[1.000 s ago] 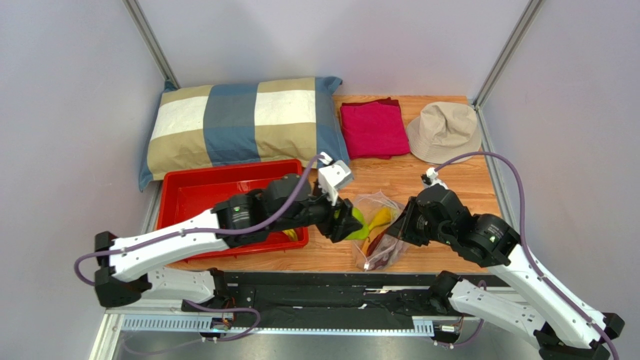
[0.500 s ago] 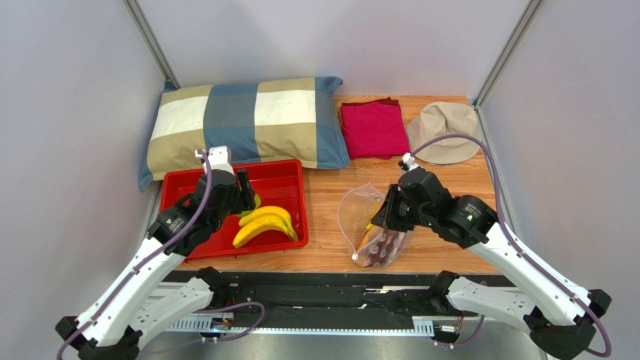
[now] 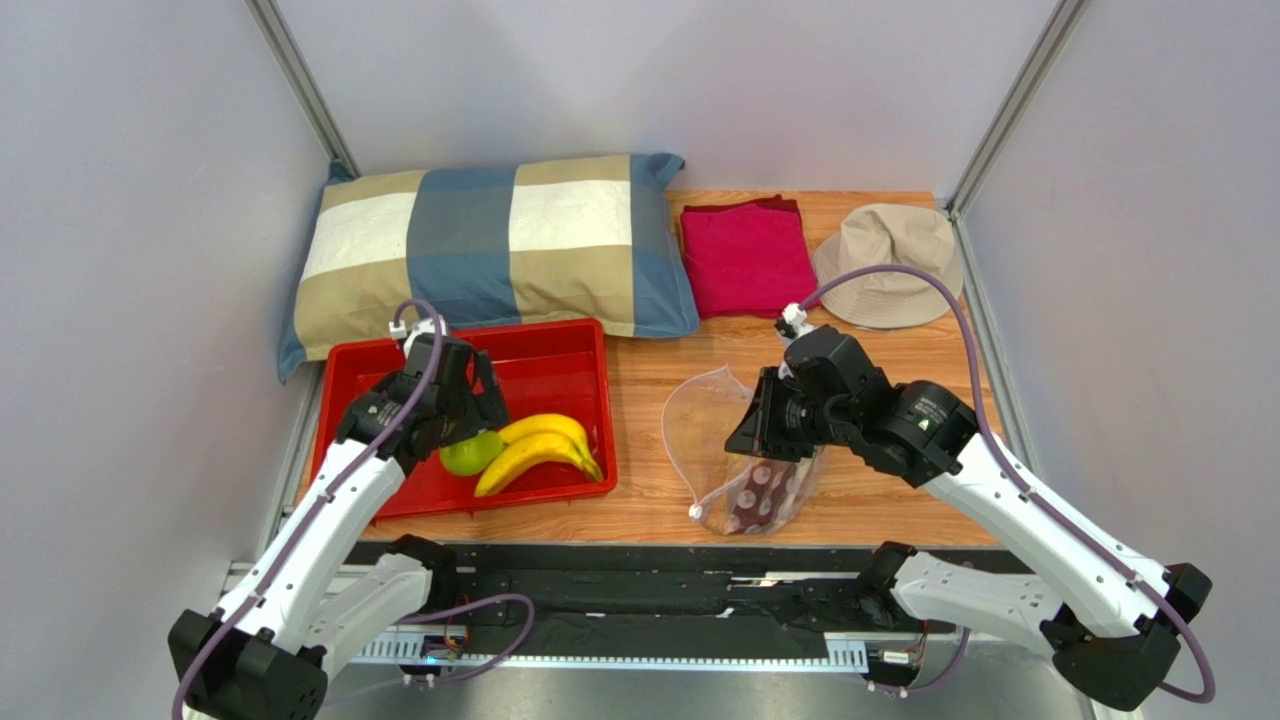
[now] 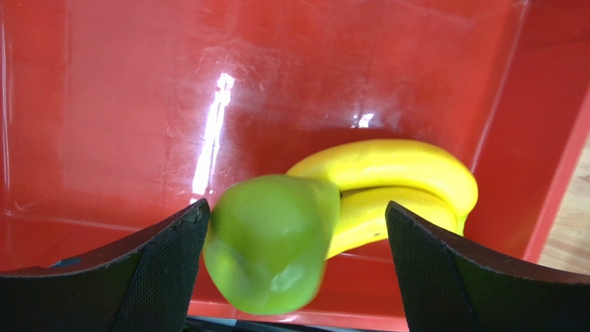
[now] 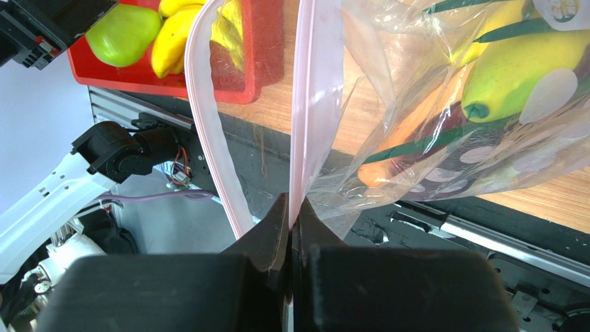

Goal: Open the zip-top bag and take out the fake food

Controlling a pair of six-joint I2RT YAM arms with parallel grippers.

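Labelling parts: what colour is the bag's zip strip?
Pale pink; the zip strip shows best in the right wrist view.

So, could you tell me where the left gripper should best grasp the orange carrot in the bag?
Probably its end nearest the mouth, entering from the side of the red tray: the orange carrot lies pointing at the opening of the zip-top bag, whose pink strip the right gripper pinches.

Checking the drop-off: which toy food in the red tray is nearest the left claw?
The green fruit, below the open left claw; the yellow bananas lie just beyond it.
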